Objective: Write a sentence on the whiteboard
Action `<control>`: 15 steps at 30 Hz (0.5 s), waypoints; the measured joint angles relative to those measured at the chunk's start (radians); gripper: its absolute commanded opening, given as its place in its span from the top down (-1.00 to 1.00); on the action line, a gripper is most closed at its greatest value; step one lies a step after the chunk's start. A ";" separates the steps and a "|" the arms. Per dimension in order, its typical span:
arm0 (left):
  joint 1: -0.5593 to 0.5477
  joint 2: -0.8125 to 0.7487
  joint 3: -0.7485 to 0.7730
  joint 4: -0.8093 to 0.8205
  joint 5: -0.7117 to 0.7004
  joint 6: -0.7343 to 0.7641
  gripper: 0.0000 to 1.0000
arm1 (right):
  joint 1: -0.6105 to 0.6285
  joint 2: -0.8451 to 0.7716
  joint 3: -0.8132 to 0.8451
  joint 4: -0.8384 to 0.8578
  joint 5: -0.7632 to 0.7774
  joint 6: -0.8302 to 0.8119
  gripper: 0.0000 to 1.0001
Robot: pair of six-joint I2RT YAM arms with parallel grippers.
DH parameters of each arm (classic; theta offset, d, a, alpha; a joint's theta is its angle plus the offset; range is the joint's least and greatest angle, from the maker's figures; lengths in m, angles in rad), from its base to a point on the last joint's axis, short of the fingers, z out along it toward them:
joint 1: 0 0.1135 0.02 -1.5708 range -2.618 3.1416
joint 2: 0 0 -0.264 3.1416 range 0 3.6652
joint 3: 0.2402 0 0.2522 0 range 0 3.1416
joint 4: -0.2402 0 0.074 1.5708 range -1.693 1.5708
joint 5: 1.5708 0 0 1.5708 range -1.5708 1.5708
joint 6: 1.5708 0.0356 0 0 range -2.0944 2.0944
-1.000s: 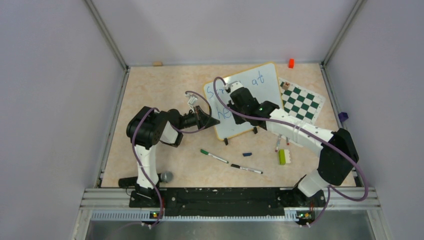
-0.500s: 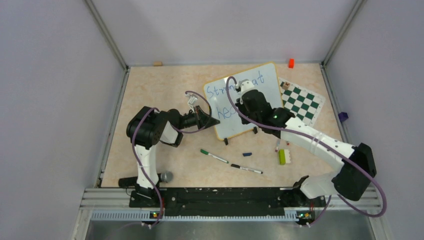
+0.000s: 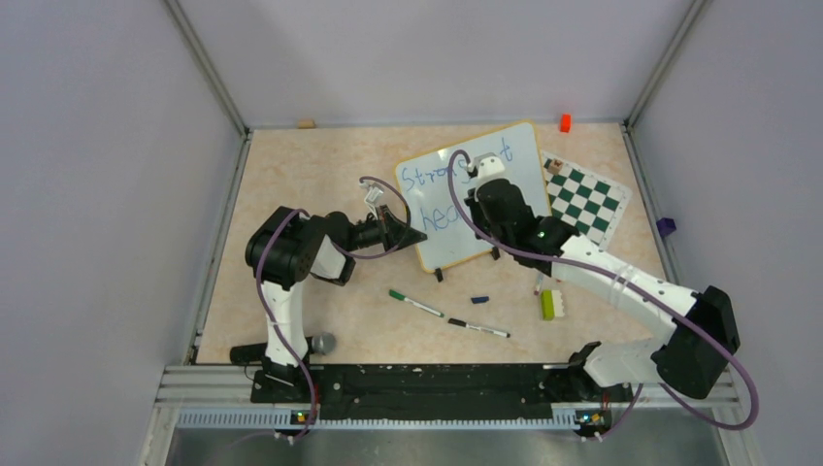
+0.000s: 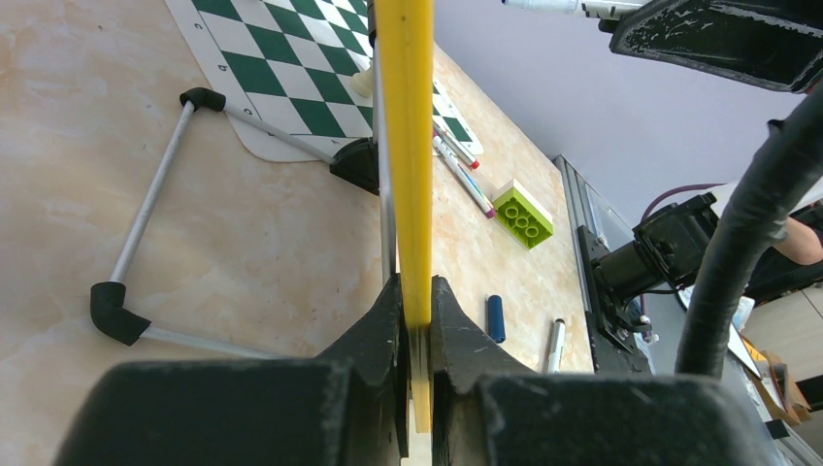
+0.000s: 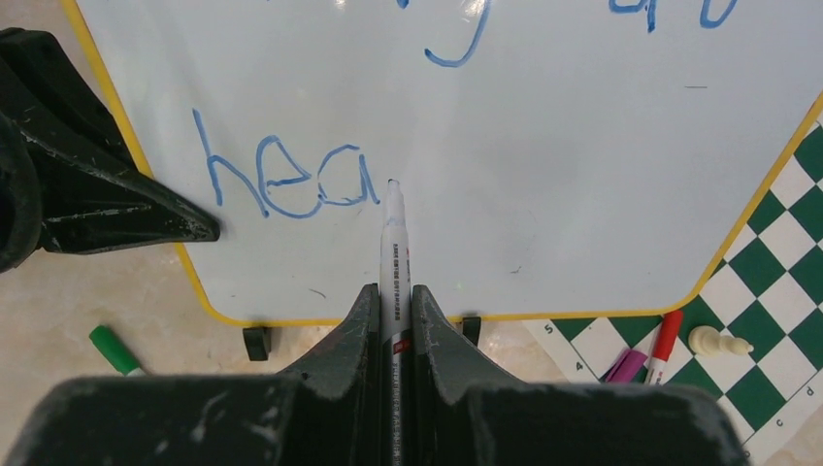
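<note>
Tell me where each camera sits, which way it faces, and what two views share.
Top external: fixed above and behind the bases, looking down on the beige table and the white yellow-rimmed whiteboard; both arms show.
Left wrist: on the left arm, sighting along the whiteboard's rim edge-on toward the green-and-white chessboard; the left gripper shows, shut on that rim.
Right wrist: on the right arm, facing the board's front; the right gripper shows, shut on a white marker, tip beside blue handwriting.
Shared: both wrist views catch the chessboard.
</note>
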 measured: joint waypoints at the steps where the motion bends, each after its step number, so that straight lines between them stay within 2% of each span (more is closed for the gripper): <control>1: 0.000 0.000 0.000 0.000 0.000 0.000 1.00 | 0.000 0.000 -0.002 0.000 -0.004 0.000 1.00; 15: 0.000 0.000 0.016 -0.014 0.021 -0.004 1.00 | 0.000 -0.041 -0.032 0.050 -0.042 0.011 1.00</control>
